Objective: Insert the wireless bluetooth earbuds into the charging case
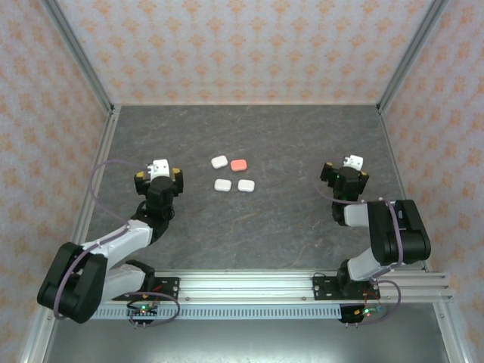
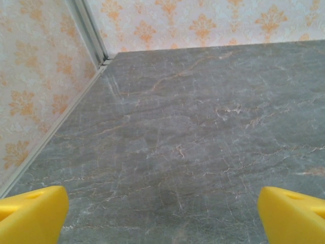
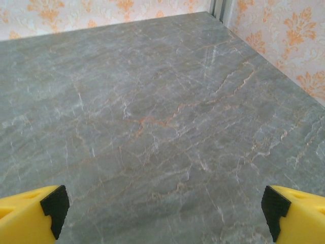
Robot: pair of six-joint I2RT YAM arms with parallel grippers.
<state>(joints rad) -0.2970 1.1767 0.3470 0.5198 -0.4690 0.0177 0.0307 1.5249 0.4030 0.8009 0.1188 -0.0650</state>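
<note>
With left gripper (image 1: pixel 159 176) and right gripper (image 1: pixel 345 178) both spread wide and empty, reach for charging cases (image 1: pixel 222 184) at 3 o'clock of left; descend squarely over one.

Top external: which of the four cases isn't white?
The coral-orange case, on the right of the far pair. The far-left case and the two nearer cases are white.

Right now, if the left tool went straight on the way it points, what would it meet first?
Probably bare table ahead of the open left tool, then the back wall. The cases lie off to its right. Depth is hard to judge.
</note>
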